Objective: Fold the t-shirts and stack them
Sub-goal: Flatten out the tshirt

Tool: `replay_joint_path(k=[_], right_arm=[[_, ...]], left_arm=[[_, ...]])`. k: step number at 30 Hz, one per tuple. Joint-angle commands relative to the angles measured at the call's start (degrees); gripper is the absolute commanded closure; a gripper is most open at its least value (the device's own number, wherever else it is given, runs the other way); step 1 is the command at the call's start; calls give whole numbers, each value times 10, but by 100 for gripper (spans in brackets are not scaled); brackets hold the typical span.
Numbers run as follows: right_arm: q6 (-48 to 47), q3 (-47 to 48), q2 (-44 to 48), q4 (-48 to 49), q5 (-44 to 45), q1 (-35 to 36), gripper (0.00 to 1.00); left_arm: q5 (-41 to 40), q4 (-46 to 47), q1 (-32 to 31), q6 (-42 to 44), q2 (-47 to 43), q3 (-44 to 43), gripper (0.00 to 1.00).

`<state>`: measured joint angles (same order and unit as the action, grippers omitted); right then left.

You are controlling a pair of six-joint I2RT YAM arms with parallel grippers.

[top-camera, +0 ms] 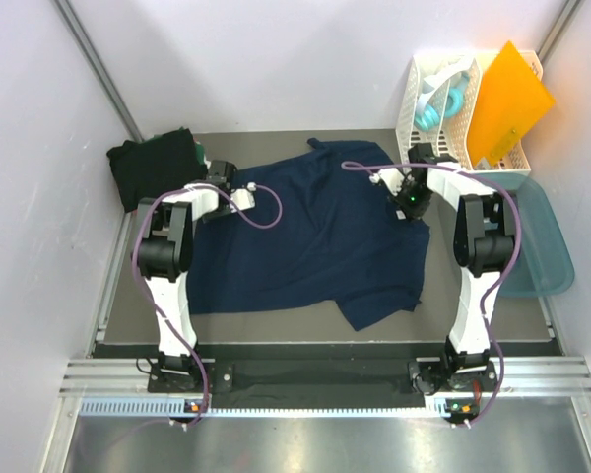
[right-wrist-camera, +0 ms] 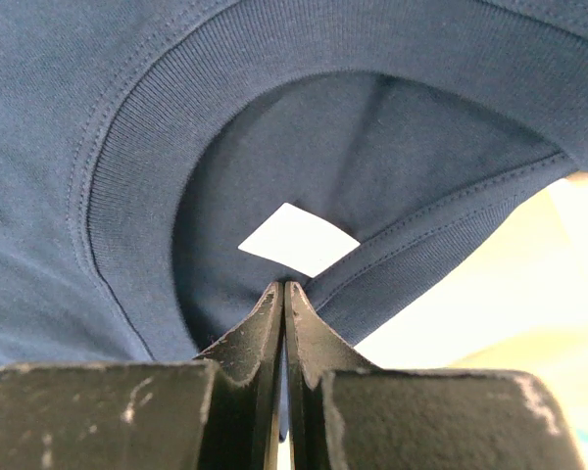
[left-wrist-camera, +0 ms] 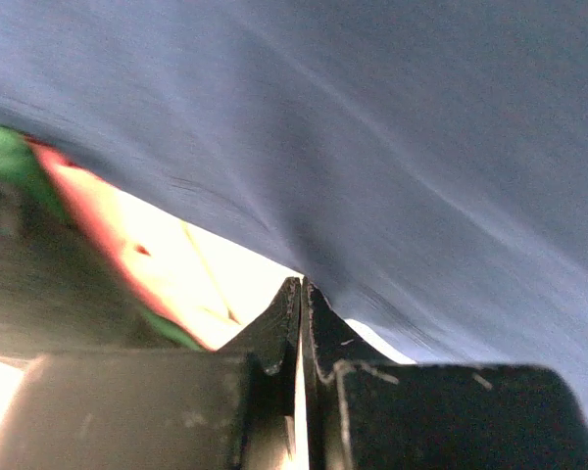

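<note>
Flanking navy t-shirt (top-camera: pixel 315 246) sit dark shirts (top-camera: pixel 153 169), rack (top-camera: pixel 417 94), tub (top-camera: pixel 550 258).

Navy t-shirt (top-camera: pixel 305 236) lies spread; dark shirts (top-camera: pixel 153 168) heaped far-left.

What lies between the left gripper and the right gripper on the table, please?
The navy t-shirt fills the stretch between the left gripper and the right gripper, as the top view shows.
</note>
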<state>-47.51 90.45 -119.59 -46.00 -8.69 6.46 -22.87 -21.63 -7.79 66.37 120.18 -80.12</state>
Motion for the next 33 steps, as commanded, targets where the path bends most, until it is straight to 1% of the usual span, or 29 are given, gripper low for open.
replay_joint_path(k=[1,2,5,14,16,19,23,26,28,29,30,32,33], right_arm=[[-12,-1,31,-20,19,-9,100],[-13,2,30,-22,19,-9,100],[-16,10,28,-28,19,-9,100],[-30,0,38,-30,22,-9,100],[-31,-1,39,-30,22,-10,100],[-31,2,39,-30,21,-10,100],[-31,7,38,-30,21,-9,100],[-30,16,36,-31,22,-9,100],[-30,23,33,-31,19,-9,91],[-30,31,32,-33,19,-10,87],[-29,37,31,-35,20,-9,78],[-25,49,33,-32,21,-9,70],[-24,53,35,-29,21,-9,63]], left_arm=[[48,-155,3,-40,-28,-7,100],[56,-189,3,-41,-27,-9,100],[78,-227,3,-48,-21,-7,100],[76,-313,3,-83,21,0,100],[72,-309,3,-91,26,0,100],[85,-293,5,-98,6,-2,100],[99,-297,8,-91,-23,-19,100],[91,-306,12,-78,-35,-29,100],[73,-300,16,-77,-38,-33,100],[69,-273,21,-83,-46,-35,100],[64,-257,23,-86,-50,-35,100],[37,-201,35,-99,-72,-29,100],[27,-145,38,-102,-80,-27,100]])
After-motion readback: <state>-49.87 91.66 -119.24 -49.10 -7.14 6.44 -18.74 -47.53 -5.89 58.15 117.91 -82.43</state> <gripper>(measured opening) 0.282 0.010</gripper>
